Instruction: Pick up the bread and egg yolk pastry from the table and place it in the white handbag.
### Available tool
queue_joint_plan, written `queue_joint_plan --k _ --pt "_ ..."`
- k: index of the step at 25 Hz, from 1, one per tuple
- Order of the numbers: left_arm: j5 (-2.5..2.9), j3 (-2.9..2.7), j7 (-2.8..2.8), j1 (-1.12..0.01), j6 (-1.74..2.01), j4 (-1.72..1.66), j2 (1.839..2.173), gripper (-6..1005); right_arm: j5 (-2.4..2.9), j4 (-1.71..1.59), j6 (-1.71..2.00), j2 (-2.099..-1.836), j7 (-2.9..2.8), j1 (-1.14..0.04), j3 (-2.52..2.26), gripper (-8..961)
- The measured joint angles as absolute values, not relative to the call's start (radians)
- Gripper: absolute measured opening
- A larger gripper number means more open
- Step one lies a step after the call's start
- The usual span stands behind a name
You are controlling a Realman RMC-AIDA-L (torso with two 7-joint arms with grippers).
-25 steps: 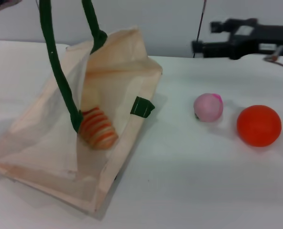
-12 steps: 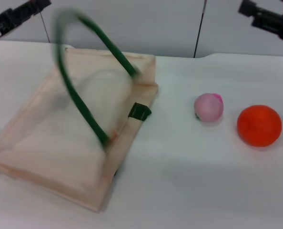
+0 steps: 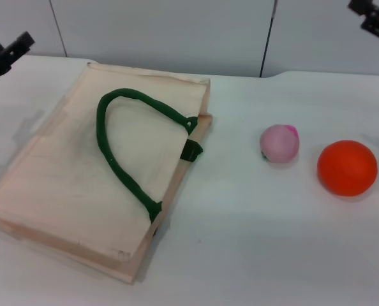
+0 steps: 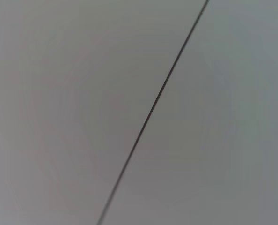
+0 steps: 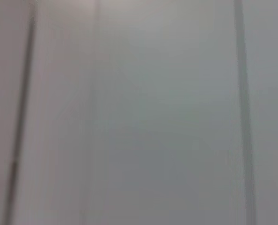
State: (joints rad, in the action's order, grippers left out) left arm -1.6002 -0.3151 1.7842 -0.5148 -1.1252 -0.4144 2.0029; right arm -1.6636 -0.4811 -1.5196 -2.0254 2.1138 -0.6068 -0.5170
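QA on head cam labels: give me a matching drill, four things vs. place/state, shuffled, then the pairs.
Things:
1. white handbag
2. green handle
3. pink ball
4. orange ball

Places/states:
A. nearest the table's right edge
B. draped in a loop on top of the cloth
C. lying flat on the table's left side
D. between the bag and the orange ball

Pairs: 1-C, 2-B, 3-D, 4-A
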Motion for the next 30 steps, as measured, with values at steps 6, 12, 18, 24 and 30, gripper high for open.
queue_joint_plan --k 6,12,18,24,30 --pt "-1.81 -0.271 2.185 -0.517 -1.192 -0.275 2.03 878 -1.718 -0.253 -1.485 -2.03 2.462 -0.606 -0.286 894" --pt "-2.056 -0.27 2.541 -0.52 -1.285 -0.125 2.033 878 -1.867 -0.059 -1.39 -2.032 2.723 -0.6 -0.13 893" --pt "-2.227 -0.27 2.718 -0.512 -1.362 -0.018 2.034 879 -1.97 0.001 -1.324 -2.033 2.746 -0.582 -0.09 893" --pt "-2.241 -0.271 2.715 -0.497 -1.386 -0.014 2.034 879 -1.973 -0.002 -1.321 -2.031 2.736 -0.574 -0.087 892" --pt "-2.248 -0.271 2.715 -0.495 -1.388 -0.011 2.034 879 -1.974 0.0 -1.321 -2.031 2.736 -0.574 -0.087 892"
